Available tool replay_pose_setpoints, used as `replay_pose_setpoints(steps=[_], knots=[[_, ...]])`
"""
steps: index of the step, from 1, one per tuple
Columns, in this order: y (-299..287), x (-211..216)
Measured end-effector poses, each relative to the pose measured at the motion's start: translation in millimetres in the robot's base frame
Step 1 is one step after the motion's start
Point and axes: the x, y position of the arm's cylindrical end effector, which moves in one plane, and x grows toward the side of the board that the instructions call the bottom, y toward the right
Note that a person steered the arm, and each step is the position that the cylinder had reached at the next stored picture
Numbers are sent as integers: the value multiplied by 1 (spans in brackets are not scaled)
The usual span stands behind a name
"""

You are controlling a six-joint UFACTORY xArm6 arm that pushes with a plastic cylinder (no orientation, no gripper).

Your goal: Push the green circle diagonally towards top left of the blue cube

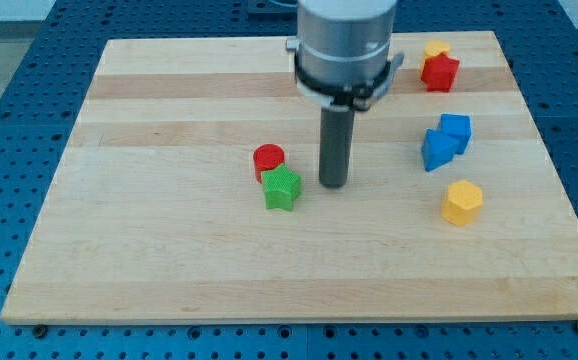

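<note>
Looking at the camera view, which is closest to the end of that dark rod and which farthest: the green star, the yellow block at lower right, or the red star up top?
Measured from my tip:
1. Green star, just to the view's left of the tip.
2. Yellow block, toward the view's right, slightly lower.
3. Red star, far toward the view's top right.
</note>
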Motion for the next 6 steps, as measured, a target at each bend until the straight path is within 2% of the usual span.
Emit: replay_pose_setpoints(steps=[1, 2, 3, 5, 6], knots=[[10, -50], [53, -84], [86, -99], [78, -173], [44, -165]])
